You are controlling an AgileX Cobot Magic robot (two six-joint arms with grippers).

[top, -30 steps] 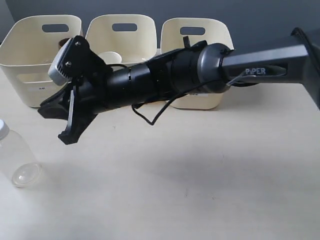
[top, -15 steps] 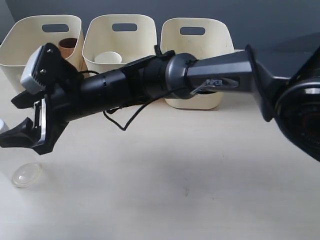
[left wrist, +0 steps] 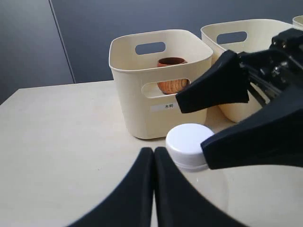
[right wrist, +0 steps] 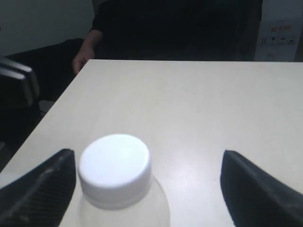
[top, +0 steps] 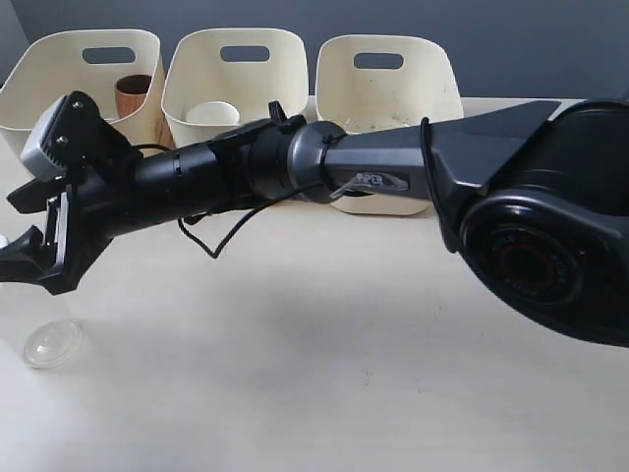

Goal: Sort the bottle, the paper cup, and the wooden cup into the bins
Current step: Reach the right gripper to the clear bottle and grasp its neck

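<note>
The clear bottle (top: 39,329) stands on the table's left; its white cap (right wrist: 115,168) shows in the right wrist view. My right gripper (top: 12,231) has reached across to it and is open, one finger on each side of the cap (left wrist: 189,144), not touching it. The cap sits nearer one finger (right wrist: 42,189) than the other. My left gripper (left wrist: 154,151) is shut and empty, just beside the bottle. The wooden cup (top: 133,95) sits in the left bin (top: 79,59), and the paper cup (top: 211,113) in the middle bin (top: 233,59).
The right bin (top: 388,69) stands at the back, partly behind my right arm (top: 373,177), which spans the table from right to left in front of all three bins. The pale table (top: 344,344) runs on well past the bottle on the left.
My right arm has swung left and lower, opening its gripper on the way from in front of the left bin to around the bottle's cap. The bottle has not moved.
</note>
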